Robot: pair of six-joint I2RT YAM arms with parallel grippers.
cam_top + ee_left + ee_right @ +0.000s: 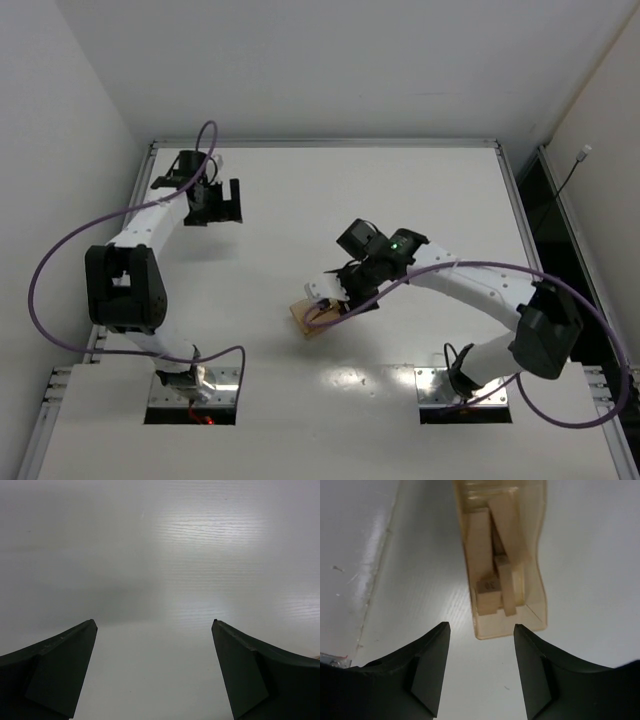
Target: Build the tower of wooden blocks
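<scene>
Right pincer (481, 630): jaws part open, nothing between them, poised just short of near end of translucent tan tray (539, 587). Wood blocks (487, 575): several, light tan, lying loose and overlapping inside tray, not stacked in column. Tray sits on white worktop (400, 190), near centre. Left pincer (155, 625): jaws wide apart, empty, over bare worktop at far left, well apart from tray.

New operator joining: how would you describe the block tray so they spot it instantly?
Start at the white table, then follow the right arm to its open claw. Just ahead of it lies the shallow translucent tan plastic tray, the only container there, with plain light-tan wooden blocks lying inside.
</scene>
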